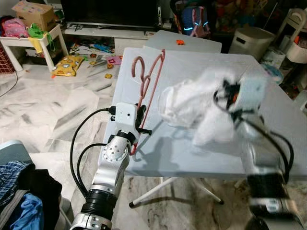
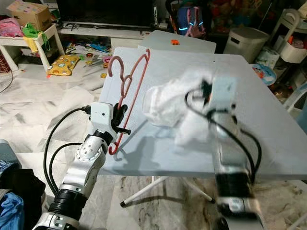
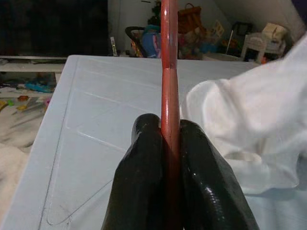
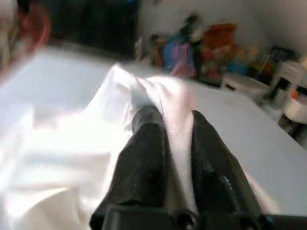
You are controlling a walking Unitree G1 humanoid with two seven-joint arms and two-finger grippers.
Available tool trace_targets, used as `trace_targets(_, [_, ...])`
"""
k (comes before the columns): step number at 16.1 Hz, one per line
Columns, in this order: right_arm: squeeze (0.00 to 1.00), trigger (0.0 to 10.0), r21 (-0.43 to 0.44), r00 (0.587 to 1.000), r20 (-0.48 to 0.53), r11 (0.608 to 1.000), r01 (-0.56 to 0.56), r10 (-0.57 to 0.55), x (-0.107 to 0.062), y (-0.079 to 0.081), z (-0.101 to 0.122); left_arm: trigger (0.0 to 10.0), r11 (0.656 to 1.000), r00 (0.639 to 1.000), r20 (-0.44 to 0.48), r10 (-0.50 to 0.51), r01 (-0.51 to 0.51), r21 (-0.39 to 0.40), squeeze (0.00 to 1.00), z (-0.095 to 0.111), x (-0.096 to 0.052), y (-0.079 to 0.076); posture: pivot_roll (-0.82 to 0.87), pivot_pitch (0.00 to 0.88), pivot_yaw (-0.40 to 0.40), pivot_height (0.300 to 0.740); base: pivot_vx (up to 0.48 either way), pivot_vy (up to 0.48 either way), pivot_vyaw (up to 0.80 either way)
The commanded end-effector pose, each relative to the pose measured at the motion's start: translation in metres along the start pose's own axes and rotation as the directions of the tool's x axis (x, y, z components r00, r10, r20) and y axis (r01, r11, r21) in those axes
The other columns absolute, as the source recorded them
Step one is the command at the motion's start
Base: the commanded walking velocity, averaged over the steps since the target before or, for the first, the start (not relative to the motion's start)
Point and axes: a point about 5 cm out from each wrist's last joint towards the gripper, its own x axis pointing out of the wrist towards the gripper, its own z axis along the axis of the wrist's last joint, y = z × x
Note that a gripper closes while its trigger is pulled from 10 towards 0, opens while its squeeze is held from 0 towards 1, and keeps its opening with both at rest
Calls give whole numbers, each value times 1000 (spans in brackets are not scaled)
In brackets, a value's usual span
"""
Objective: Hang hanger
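Left pincer (image 3: 170, 143) clamping red hanger (image 1: 149, 81), blurred right pincer (image 4: 177, 129) pinching white cloth (image 1: 189, 103)

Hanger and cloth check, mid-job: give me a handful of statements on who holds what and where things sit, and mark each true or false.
1. The left gripper has its jaws shut on the red hanger. True.
2. The hanger lies flat on the grey table. False: it is held up above the table's left part, hook upward.
3. The right gripper pinches the white cloth between its jaws. True.
4. The white cloth already hangs on the hanger. False: it is bunched beside the hanger, to its right.
5. A yellow cushion lies on the table. False: it lies on the floor, beyond the table to the left.
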Motion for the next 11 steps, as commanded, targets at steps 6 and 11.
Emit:
trace_targets(6, [1000,10000,-269,985,-106,949,-163,139,-37,-21,-29,10000,995,995,-39,-95,95,8,0,-7,0,-4,34,0,-48,740,0,0,0])
trace_targets(11, [1000,10000,-49,999,-18,998,50,-51,-66,-25,-27,10000,996,997,-52,-62,65,58,0,-11,-8,4,50,0,-56,740,0,0,0])
